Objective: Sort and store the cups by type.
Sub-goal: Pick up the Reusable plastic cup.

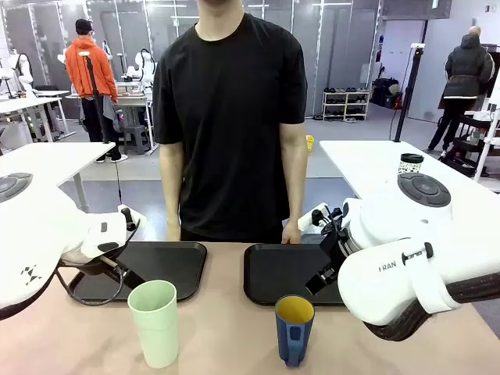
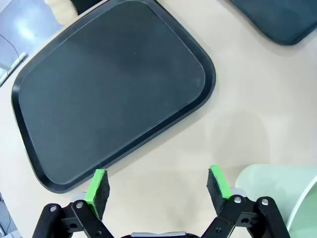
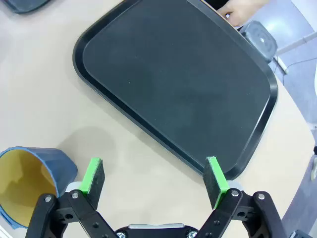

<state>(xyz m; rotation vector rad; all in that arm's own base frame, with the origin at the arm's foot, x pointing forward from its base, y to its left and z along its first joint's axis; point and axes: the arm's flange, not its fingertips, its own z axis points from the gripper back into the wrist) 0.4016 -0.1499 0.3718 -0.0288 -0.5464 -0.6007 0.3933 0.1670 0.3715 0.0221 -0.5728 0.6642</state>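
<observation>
Two black trays, left tray (image 1: 168, 262) and right tray (image 1: 273, 273), both bare. Green tumbler (image 1: 154, 321) and blue mug (image 1: 294, 326) upright near the tabletop's front edge, nothing visible inside either. Left gripper (image 2: 158, 186) and right gripper (image 3: 154, 181) fingers wide, holding nothing.

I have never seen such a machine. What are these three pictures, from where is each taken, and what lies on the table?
The white shapes at both sides of the front picture are two robot arms. That picture comes from a camera between them, looking across the table at a person standing on the far side.

The other two pictures come from small cameras on the arms' wrists, looking down along each tool's two black fingers with green pads.

On the table lie two empty black trays, the left tray and the right tray. Nearer the robot stand a tall pale green tumbler and a shorter dark blue mug, yellow inside.

The left tool is open beside the tumbler. The right tool is open near the mug. Neither holds anything.
</observation>
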